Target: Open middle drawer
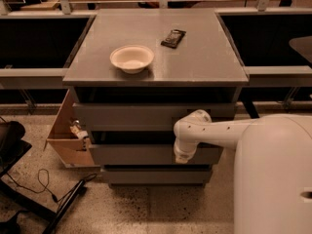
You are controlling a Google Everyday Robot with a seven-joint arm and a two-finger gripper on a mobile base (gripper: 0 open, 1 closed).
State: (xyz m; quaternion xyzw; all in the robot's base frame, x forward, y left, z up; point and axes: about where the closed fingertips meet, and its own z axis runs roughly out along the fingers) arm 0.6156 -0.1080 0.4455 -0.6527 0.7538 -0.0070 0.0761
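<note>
Hidden / unclear:
- The gripper (182, 156) hangs at the end of the white arm (214, 129), pointing down. It sits right in front of the middle drawer (136, 155), toward the right half of its face. It reads only as a pale stub, so I cannot tell whether it is parted, closed or gripping anything. Contact with the drawer face also cannot be judged.
- The robot body (273, 174) fills the lower right, is cut by the frame edge, and covers the cabinet's right flank.
- A dark band runs above the middle drawer's top edge. I cannot tell whether the drawer is pulled out at all, and no interior shows.
- A cardboard box (66, 140) stands against the cabinet's left side. Something pale lies inside; I cannot identify it.
- A cable (36, 179) trails over the speckled floor (146, 208) at lower left.

Task item:
- The middle drawer is a wide, flat, plain grey front with no handle, second of three on the grey cabinet (195, 62).
- It lies between the upper drawer front (126, 117) and the lowest drawer front (156, 174), and all three look alike.

On the cabinet top:
- A cream bowl (131, 58) stands upright, left of centre.
- A dark packet (173, 38) lies flat farther back, apart from the bowl.
</note>
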